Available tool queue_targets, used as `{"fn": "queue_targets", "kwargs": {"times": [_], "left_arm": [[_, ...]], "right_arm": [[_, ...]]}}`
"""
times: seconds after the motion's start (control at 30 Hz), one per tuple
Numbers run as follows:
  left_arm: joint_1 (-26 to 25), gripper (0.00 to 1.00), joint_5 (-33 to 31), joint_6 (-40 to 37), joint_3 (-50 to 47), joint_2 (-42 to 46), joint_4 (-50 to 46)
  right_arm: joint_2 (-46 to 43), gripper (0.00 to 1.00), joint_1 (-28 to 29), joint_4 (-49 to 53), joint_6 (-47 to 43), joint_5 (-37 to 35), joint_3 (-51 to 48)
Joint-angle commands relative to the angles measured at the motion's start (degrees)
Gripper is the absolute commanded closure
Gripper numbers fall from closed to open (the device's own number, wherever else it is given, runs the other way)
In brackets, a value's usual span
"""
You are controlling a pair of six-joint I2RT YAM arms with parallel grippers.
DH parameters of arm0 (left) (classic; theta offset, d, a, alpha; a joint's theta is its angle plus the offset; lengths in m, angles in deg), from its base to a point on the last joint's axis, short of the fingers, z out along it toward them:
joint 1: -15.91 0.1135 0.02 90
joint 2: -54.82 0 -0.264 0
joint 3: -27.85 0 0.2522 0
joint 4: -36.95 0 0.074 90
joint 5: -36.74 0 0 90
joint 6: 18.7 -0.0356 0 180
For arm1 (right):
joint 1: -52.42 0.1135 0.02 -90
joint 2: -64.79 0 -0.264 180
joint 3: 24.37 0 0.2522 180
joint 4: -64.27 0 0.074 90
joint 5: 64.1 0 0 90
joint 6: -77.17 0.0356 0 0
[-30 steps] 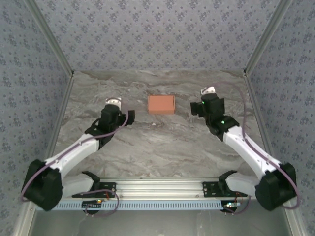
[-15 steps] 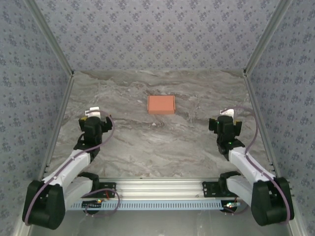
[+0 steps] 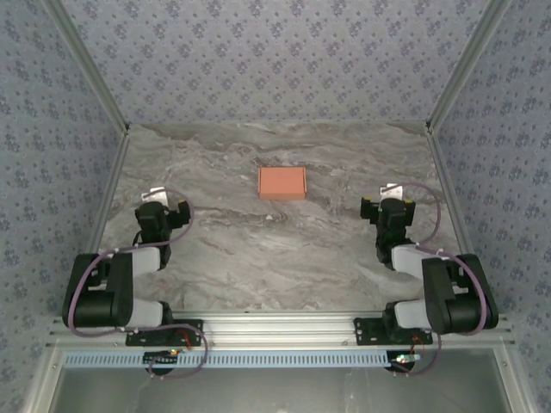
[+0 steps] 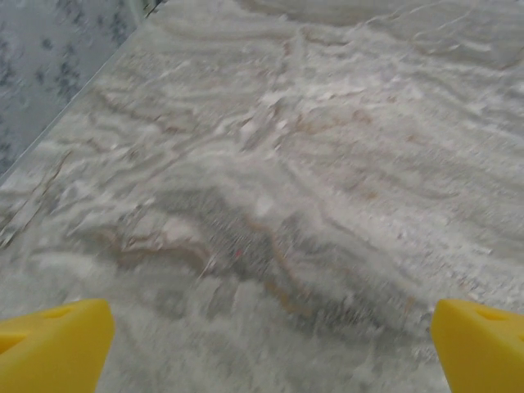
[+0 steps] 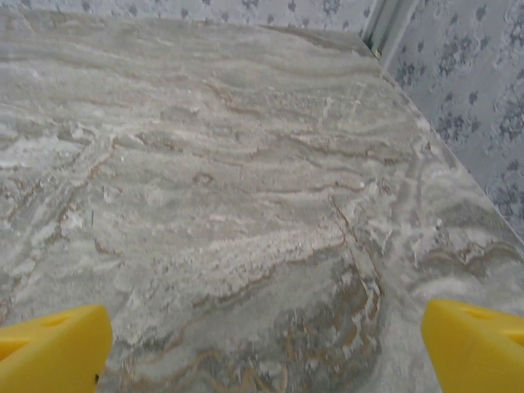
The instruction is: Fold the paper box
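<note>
The paper box [image 3: 282,182] is a small flat salmon-orange rectangle, lying closed on the marble table [image 3: 275,249] toward the back middle. My left gripper [image 3: 153,196] is pulled back at the left, well apart from the box, with its arm folded over its base. In the left wrist view the left gripper [image 4: 270,348] is open, its yellow fingertips [image 4: 53,344] wide apart over bare marble. My right gripper [image 3: 393,194] sits folded back at the right, equally far from the box. Its right wrist view shows the right gripper [image 5: 262,348] open with nothing between the fingertips [image 5: 475,344].
Patterned blue-grey walls [image 3: 275,60] close in the table at the back and both sides. The right wall [image 5: 483,90] and the left wall [image 4: 49,57] run close beside each gripper. A metal rail [image 3: 275,327] carries the arm bases along the near edge.
Both arms have drawn back from beside the box toward their bases and folded up. The box has not moved. Both grippers stayed open.
</note>
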Motion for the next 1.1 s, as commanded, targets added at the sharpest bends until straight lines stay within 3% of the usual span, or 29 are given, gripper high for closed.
{"fn": "queue_targets", "kwargs": {"times": [0.0, 0.23, 0.3, 0.4, 1.07], "left_arm": [[1.45, 0.01, 5.9, -1.48, 1.36, -6.4, 10.29], [1.72, 0.01, 10.74, -3.28, 4.62, -8.1, 6.18], [1.66, 0.01, 10.81, -3.3, 4.68, -8.15, 6.0], [1.65, 0.01, 10.69, -3.34, 4.68, -8.09, 5.69], [1.22, 0.01, 9.79, -3.45, 4.68, -8.06, 5.72]], "right_arm": [[4.51, 0.01, -1.62, -10.05, -2.12, 4.31, -0.77], [9.87, 0.01, -4.5, -16.77, -0.34, 9.45, -1.9], [9.2, 0.01, -5.4, -8.66, 0.24, 11.08, 1.39], [9.48, 0.01, -6.73, -6.95, 0.95, 13.74, 2.46], [9.41, 0.01, -6.7, -6.7, 0.93, 13.67, 2.52]]}}
